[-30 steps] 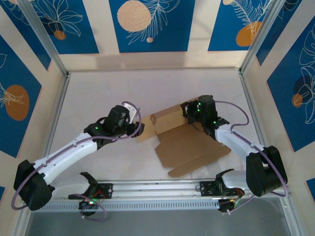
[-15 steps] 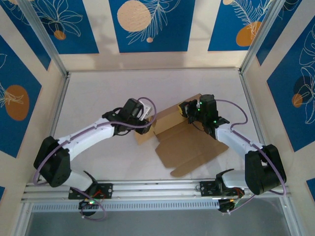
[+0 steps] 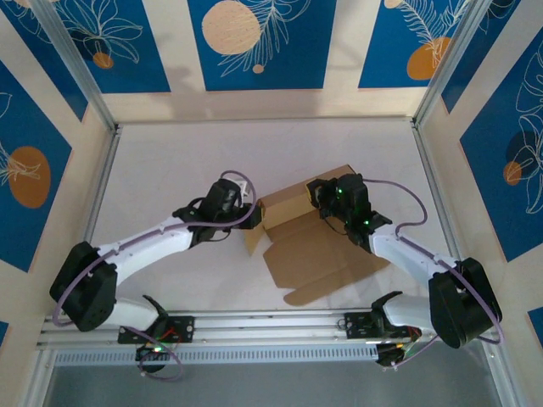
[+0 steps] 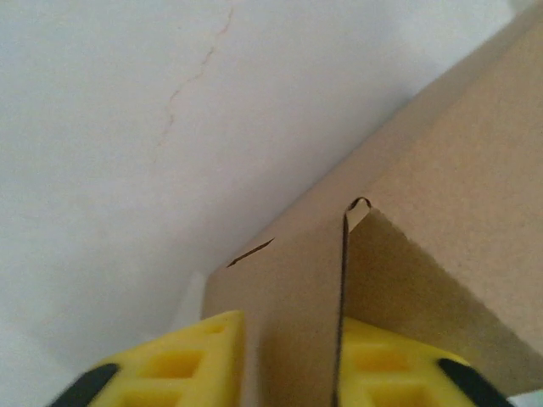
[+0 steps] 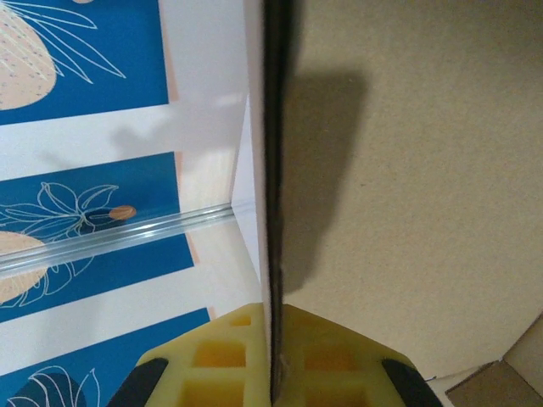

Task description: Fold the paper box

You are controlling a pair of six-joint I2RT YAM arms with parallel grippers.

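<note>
The paper box (image 3: 318,254) is a brown cardboard sheet lying partly flat in the middle of the table, with its far wall (image 3: 293,203) raised. My left gripper (image 3: 252,217) is at the box's left end. In the left wrist view the gripper (image 4: 293,365) has its yellow fingers (image 4: 199,356) open on either side of a cardboard flap (image 4: 297,288). My right gripper (image 3: 322,193) is near the middle of the raised wall's top edge. In the right wrist view the gripper (image 5: 273,365) is shut on the thin edge of a cardboard panel (image 5: 424,170).
The white table top (image 3: 170,161) spreads to the left and behind the box. An aluminium rail (image 3: 271,320) runs along the near edge by the arm bases. Blue patterned walls (image 3: 254,42) with metal posts (image 3: 434,182) enclose the table.
My left gripper has moved right to the box's left flap and has it between its open fingers. The box has shifted slightly left. My right gripper has kept its hold on the wall.
</note>
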